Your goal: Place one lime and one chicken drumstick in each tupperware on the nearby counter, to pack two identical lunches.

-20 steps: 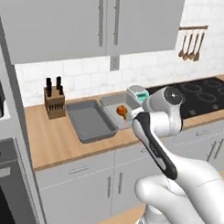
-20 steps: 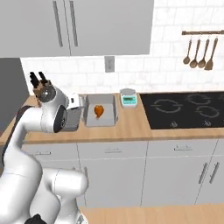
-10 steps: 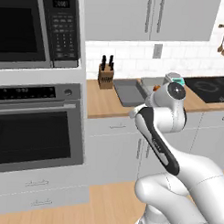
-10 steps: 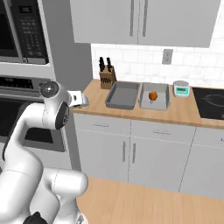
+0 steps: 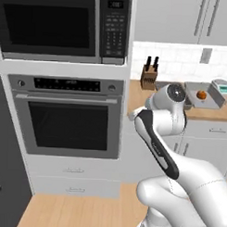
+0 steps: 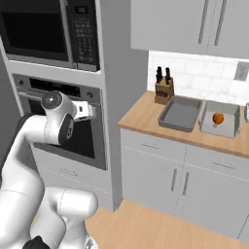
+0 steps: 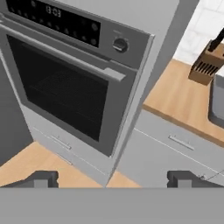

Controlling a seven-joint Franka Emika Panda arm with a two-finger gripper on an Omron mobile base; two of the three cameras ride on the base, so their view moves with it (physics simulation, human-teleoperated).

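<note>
Two grey tupperware stand side by side on the wood counter (image 6: pixel 141 116). The nearer tupperware (image 6: pixel 181 113) is empty. The farther tupperware (image 6: pixel 232 127) holds an orange-brown chicken drumstick (image 6: pixel 218 118), which also shows in the left base view (image 5: pixel 201 95) in its tupperware (image 5: pixel 212 101). The lime is out of view. My gripper (image 7: pixel 113 179) is open with nothing between its fingertips (image 7: pixel 41 178). It faces the oven, well left of the counter. In the right base view the hand (image 6: pixel 83 110) hangs in front of the oven door.
A built-in oven (image 7: pixel 65 92) with a microwave (image 5: pixel 63 25) above it fills a tall grey cabinet left of the counter. A knife block (image 6: pixel 164 87) stands at the back of the counter, with a teal scale (image 5: pixel 221 85) further right. Wood floor lies below.
The whole picture has shifted: the base has moved left, from facing the counter and cooktop to facing the oven wall. The gripper stays open and empty.
</note>
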